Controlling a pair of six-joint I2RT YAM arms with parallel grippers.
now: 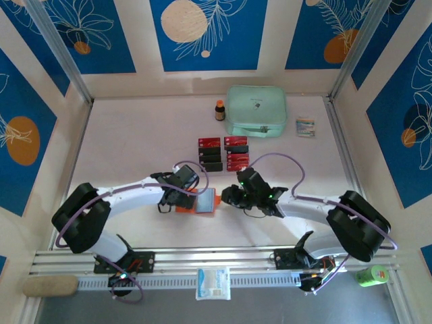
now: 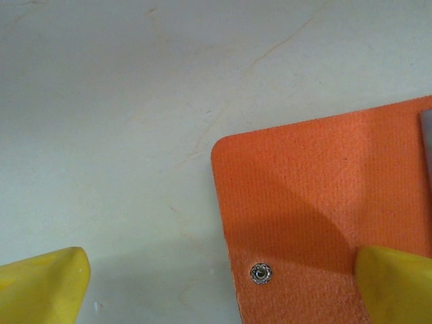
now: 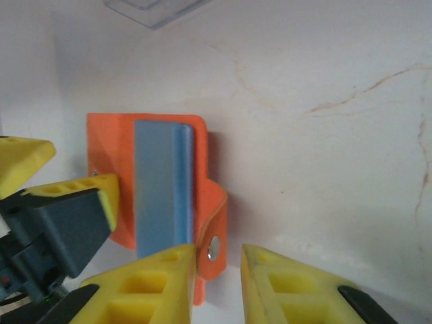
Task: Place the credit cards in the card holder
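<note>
The orange card holder [image 1: 202, 201] lies open on the table between my two grippers, its grey-blue inside [image 3: 158, 185] facing up. Red and black credit cards [image 1: 223, 154] lie in rows just behind it. My left gripper [image 2: 219, 290] is open over the holder's left flap, and one fingertip [image 2: 398, 283] rests on the orange surface beside the snap button [image 2: 261, 273]. My right gripper [image 3: 219, 280] stands slightly open around the raised right flap [image 3: 214, 229]. That flap leans against the left finger [image 3: 155, 283], with a gap to the other finger.
A mint-green zip pouch [image 1: 256, 110], a small brown bottle [image 1: 219, 110] and a small packet [image 1: 305, 127] stand at the back. A clear plastic tray's edge [image 3: 155, 10] lies beyond the holder. A white packet [image 1: 213, 282] and a green object [image 1: 370, 275] sit by the near rail.
</note>
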